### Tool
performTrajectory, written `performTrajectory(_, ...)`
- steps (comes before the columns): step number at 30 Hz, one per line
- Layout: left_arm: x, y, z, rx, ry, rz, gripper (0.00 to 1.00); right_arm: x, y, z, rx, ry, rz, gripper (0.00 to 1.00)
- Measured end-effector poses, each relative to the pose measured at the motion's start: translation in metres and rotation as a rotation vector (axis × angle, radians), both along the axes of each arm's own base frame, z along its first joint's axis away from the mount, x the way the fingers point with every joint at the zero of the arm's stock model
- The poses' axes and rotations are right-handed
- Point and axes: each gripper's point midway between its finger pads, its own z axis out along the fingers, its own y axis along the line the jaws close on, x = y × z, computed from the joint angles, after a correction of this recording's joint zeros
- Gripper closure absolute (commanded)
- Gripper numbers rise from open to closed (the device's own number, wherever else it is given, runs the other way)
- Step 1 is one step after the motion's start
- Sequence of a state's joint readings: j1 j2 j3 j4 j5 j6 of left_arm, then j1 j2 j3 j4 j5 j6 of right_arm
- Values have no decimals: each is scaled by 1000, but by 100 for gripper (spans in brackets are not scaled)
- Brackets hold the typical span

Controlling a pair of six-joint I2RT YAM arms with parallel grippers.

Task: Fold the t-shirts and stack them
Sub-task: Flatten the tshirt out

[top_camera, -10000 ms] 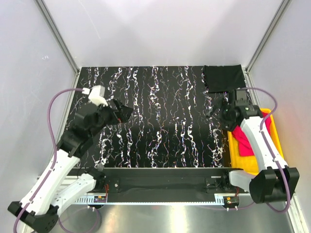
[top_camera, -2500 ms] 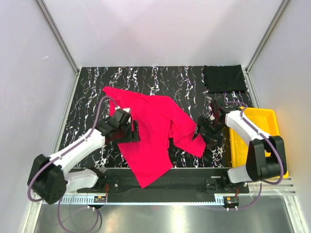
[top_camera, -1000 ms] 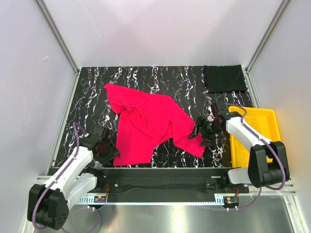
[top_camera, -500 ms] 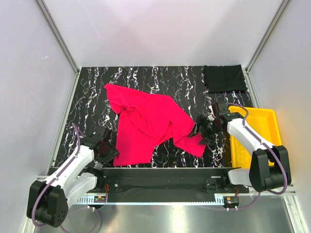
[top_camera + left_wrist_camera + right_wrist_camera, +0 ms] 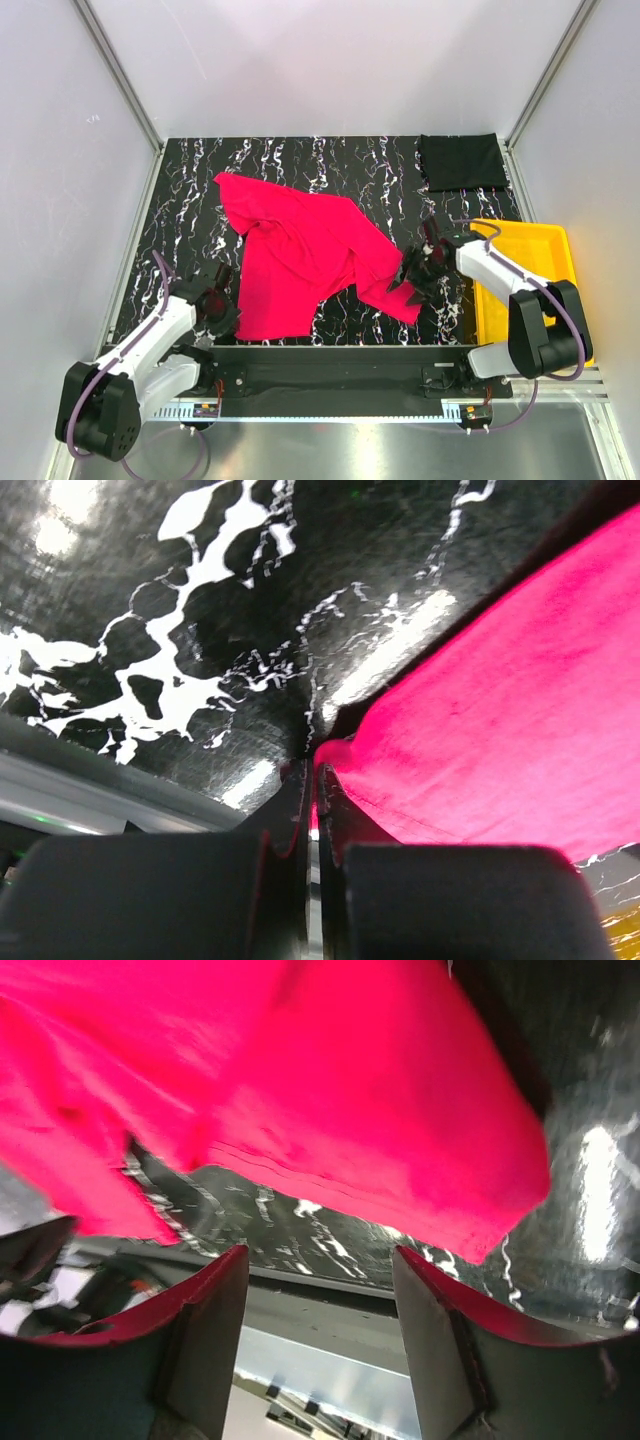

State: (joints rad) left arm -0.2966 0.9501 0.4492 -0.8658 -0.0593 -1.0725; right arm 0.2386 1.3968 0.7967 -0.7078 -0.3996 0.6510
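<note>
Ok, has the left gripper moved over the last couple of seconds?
Yes: the left gripper went leftward and toward the table's near edge, from over the red t-shirt to its near-left hem, shut on it.

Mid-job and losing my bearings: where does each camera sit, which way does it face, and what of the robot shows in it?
Top external: above and behind the arms, looking down on the table; shows both arms, with the left hand and right hand at the red t-shirt.
Left wrist: low over the tabletop, facing the shirt's edge; shows its own fingers shut on that edge.
Right wrist: low, facing a corner of the shirt; shows its own fingers spread open.
Shared: all three views show the red t-shirt.
</note>
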Motion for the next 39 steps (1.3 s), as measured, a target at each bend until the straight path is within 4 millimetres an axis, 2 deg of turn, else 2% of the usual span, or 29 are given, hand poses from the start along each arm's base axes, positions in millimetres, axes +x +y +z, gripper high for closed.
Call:
performTrajectory(5,6,-1,5,-3,-29,-38,100,-28,6,-16,-110,70,-2,35)
performTrajectory(6,8,-3,8,-8,-40,-50,100,-32,4,-19,-133,80,-14,41)
performTrajectory(10,20,-9,24,-33,-107,-102,100,-41,-10,-29,-213,97,-81,44)
performTrajectory(16,31,-16,40,-63,-171,-149,100,-40,-28,-35,-305,71,-164,43)
performTrajectory(22,32,-20,46,-80,-191,-182,100,-37,-36,-38,-348,59,-192,43)
performTrajectory(33,44,-25,67,-100,-252,-208,100,-41,-36,-46,-362,109,-213,41)
performTrajectory(39,54,-29,82,-109,-295,-212,100,-40,-30,-49,-361,160,-231,48)
